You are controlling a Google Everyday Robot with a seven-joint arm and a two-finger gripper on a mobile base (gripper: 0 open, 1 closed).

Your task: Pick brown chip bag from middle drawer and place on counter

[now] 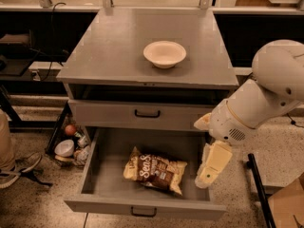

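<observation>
Single camera view, looking down from up front. Matte grey metal bench (pixel 109 46), roughly square, bare apart from a pale shallow bowl (pixel 165 54) parked a bit right of centre. Dark shelving and some cables behind it, shiny rail posts along the back edge. Speckled terrazzo floor (pixel 280 151) all around. Off to the left on the floor, a wire basket of clutter (pixel 71 146) with something round and red plus a white dish, and a shoe (pixel 19 165) poking in at the edge. Cardboard box corner (pixel 290 204) bottom right, with a thin black bar (pixel 259 189) beside it.

Below the bench top, an open slot, then a shut grey drawer front (pixel 109 115) with a black handle. Under that, the middle drawer (pixel 104 205), pulled way out, deep grey tray, small dark handle on its front.

Brown chip bag (pixel 156 170) lying flat on the drawer floor, toward the front and a bit right of middle. Crinkly dark brown, pale yellow edges, white script across it, slightly skewed.

White arm (pixel 266 94) coming in from the right. End effector (pixel 203 180) pale yellowish, pointing down over the drawer's right side, just beside the bag's right end, not touching it. It's open. Not gripping anything.
</observation>
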